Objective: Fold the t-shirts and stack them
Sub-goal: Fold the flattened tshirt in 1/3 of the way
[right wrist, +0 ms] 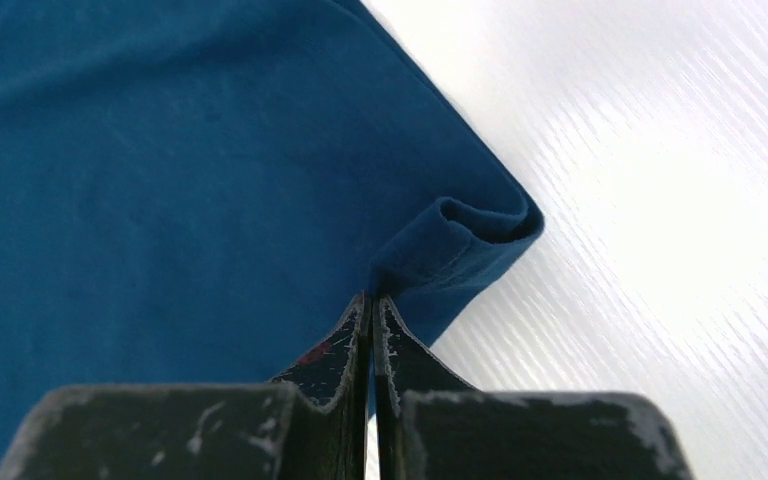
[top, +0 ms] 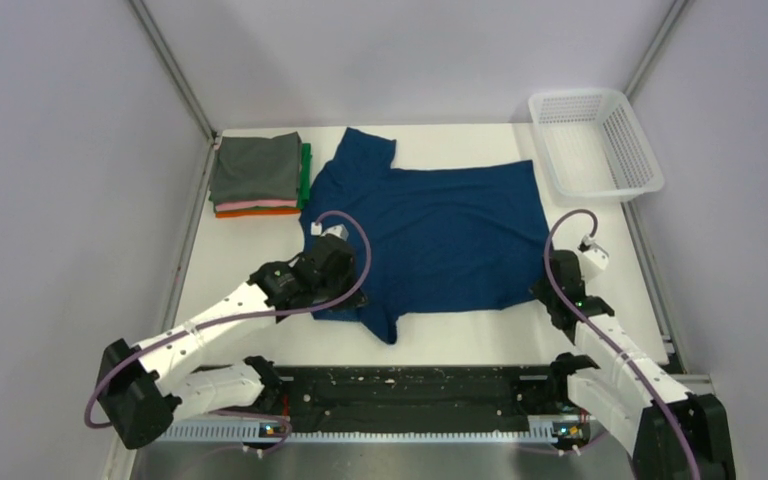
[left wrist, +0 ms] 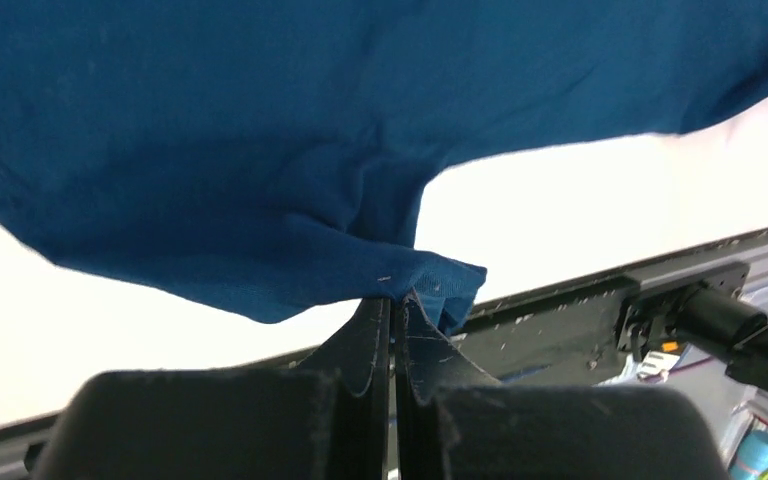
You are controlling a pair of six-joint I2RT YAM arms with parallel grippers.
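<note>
White tabletop (top: 230, 250) carries the navy t-shirt (top: 440, 230) spread flat just right of the folded shirt stack (top: 257, 175); I judge it limp and light, best taken at its edges, where my left gripper (left wrist: 397, 300) pinches cloth by the sleeve and my right gripper (right wrist: 372, 300) pinches the rolled hem corner.

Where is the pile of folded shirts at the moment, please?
In the top view, the pile of folded shirts sits at the far left corner of the table, just left of the spread blue t-shirt.
</note>
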